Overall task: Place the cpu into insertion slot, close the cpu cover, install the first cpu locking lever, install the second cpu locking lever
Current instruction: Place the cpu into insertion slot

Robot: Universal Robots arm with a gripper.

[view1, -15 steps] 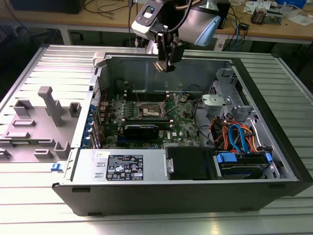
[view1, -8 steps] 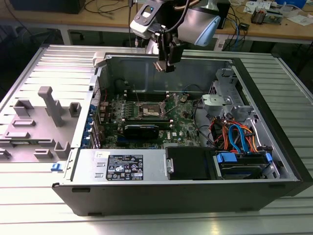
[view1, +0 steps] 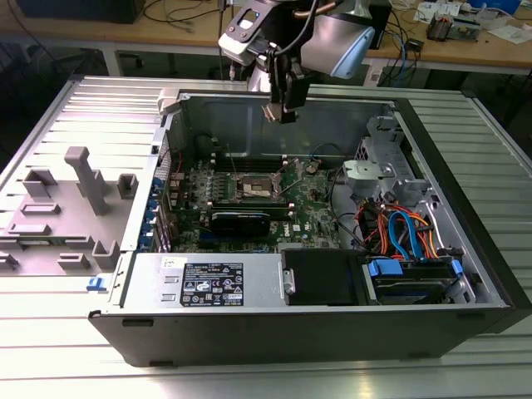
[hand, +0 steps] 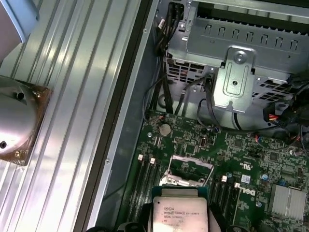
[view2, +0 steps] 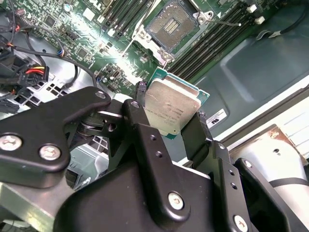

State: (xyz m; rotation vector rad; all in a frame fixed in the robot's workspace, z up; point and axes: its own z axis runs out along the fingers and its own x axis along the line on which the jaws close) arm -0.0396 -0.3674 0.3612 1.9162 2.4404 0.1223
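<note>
The black pincer [view2: 170, 117] is pressed together on the cpu [view2: 173, 107], its two fingers [view2: 140, 121] pinching opposite edges of the chip, with the silver-grey top facing the camera in both wrist views. The chip hangs in the air, touching nothing else.

Below it, well apart, the insertion slot [view2: 170, 26] lies uncovered near the middle of the green motherboard [view2: 91, 53], between two banks of long memory slots [view2: 212, 46]. Its dark contact field is bare, so no chip is seated.

In the exterior view the pincer [view1: 287, 104] hovers over the far rim of the open computer case [view1: 291, 332], high above the socket [view1: 256, 187]. The case rests on a ribbed metal surface [view1: 66, 357].

I judge the first step to be in hand: the chip is carried but not placed. Seating it calls for holding it level, square to the socket's rim and centred over it before release.
</note>
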